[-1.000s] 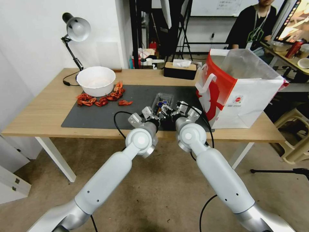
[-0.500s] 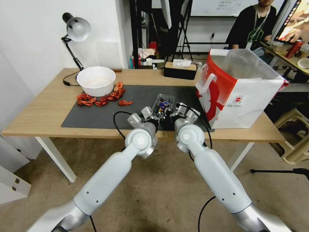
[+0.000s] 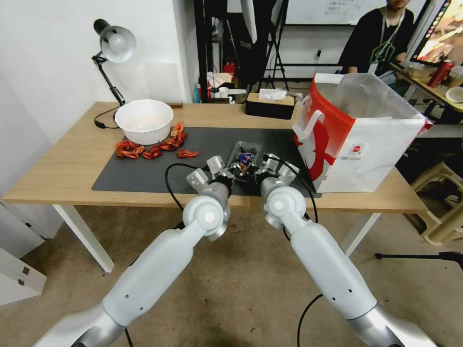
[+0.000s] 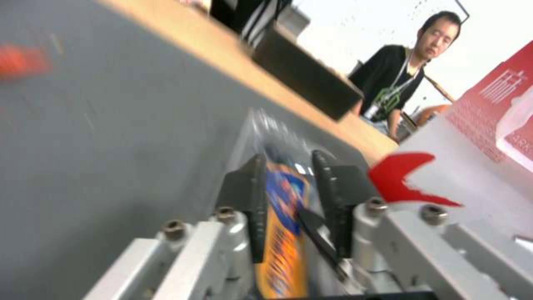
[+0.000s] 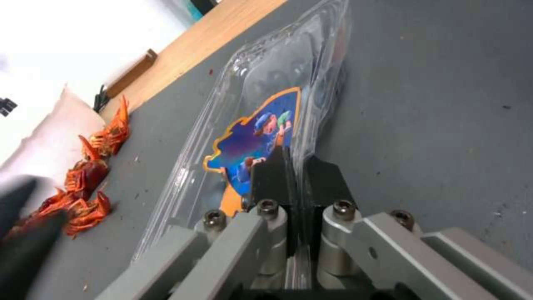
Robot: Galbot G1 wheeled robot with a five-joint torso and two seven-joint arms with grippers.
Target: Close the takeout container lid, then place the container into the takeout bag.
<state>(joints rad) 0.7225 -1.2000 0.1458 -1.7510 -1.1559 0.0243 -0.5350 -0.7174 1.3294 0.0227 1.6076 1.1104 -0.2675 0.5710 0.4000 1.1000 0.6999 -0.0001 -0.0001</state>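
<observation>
The takeout container [image 3: 245, 155], a clear clamshell with a blue and orange sticker, is tilted up on the dark mat between my two grippers. My left gripper [image 3: 230, 169] is opening and lifting away from it on the left. In the left wrist view its fingers [image 4: 247, 200] straddle the stickered lid [image 4: 283, 196]. My right gripper [image 3: 257, 167] meets it from the right. In the right wrist view that gripper [image 5: 297, 160] is pinched shut on the container's clear rim [image 5: 261, 104]. The red-and-white takeout bag [image 3: 366, 140] stands open to the right, close by in the left wrist view [image 4: 483, 112].
A white bowl [image 3: 143, 120] and several red crawfish [image 3: 152, 149] lie on the mat's [image 3: 144, 173] far left. A black tissue box [image 3: 270, 106] stands behind the container, and a desk lamp [image 3: 113, 43] at the back left corner. The table's front edge is just under my wrists.
The container has hardly moved, and its sticker still shows. My left arm has swung slightly left; the right gripper stays at the container's right side.
</observation>
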